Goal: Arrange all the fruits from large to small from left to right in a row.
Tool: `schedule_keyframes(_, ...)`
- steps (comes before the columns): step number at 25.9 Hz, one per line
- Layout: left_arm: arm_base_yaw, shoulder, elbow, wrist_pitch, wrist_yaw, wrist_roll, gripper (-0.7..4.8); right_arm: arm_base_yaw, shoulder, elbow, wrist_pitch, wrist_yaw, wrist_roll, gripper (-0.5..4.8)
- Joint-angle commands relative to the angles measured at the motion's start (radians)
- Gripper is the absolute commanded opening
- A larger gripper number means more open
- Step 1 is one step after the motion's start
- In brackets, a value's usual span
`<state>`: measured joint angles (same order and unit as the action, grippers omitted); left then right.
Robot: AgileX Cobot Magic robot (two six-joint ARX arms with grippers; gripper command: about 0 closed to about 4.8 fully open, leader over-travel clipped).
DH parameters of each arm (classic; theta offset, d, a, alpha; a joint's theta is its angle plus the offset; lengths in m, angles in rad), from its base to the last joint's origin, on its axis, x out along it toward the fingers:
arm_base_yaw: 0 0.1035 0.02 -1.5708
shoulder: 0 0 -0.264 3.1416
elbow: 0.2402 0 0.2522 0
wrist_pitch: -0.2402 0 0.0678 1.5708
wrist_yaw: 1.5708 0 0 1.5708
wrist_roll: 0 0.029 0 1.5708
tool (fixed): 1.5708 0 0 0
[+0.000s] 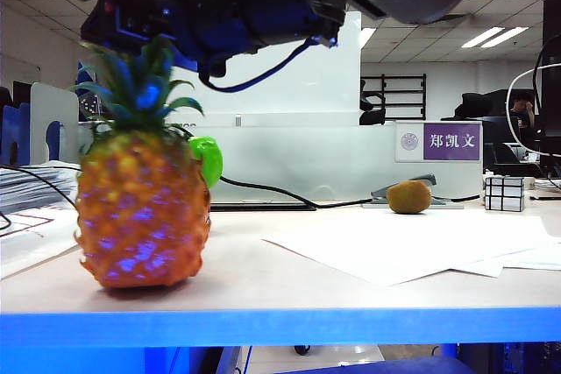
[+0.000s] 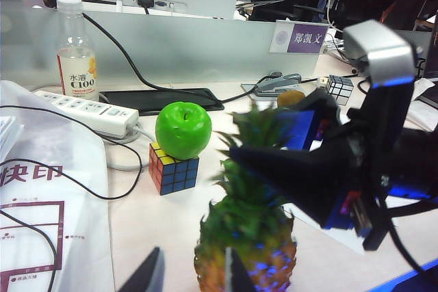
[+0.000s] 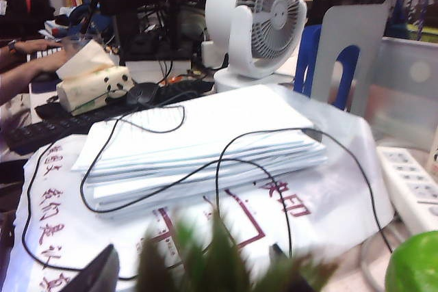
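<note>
Pineapple (image 1: 143,208) stands below the open right tool (image 3: 195,264).

Fruits: three. One pineapple (image 1: 143,212), one green apple (image 2: 183,128), one brown kiwi (image 1: 409,196).

Puzzle cubes: two. One multicoloured cube (image 2: 173,169) directly under the apple; one silver mirror cube (image 1: 504,192) near the kiwi.

Robot hands: two. The left hand (image 2: 188,275) shows two dark fingers with a gap between them. The right hand (image 3: 195,268) sits above the pineapple crown, its fingers spread either side.

Bottles: one (image 2: 76,49). Power strips: one (image 2: 85,111). Desk fans: one (image 3: 263,22). Tissue boxes: one (image 3: 92,83).
</note>
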<state>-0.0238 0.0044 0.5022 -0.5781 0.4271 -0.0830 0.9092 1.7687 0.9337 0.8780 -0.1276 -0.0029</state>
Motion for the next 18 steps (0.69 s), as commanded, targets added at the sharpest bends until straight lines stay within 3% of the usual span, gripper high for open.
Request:
schedule_keyframes(1, 0.0, -0.002, 0.004, 0.011, 0.006, -0.001, 1.26, -0.007, -0.027, 0.002, 0.025, -0.001, 0.003, 2.85)
schedule_keyframes(13, 0.0, -0.002, 0.004, 0.011, 0.007, 0.0, 1.26, -0.051, -0.077, 0.003, 0.038, -0.001, -0.004, 2.86)
schedule_keyframes(18, 0.0, -0.002, 0.004, 0.011, 0.006, 0.001, 1.25, -0.082, -0.111, 0.005, 0.105, -0.002, -0.005, 3.47)
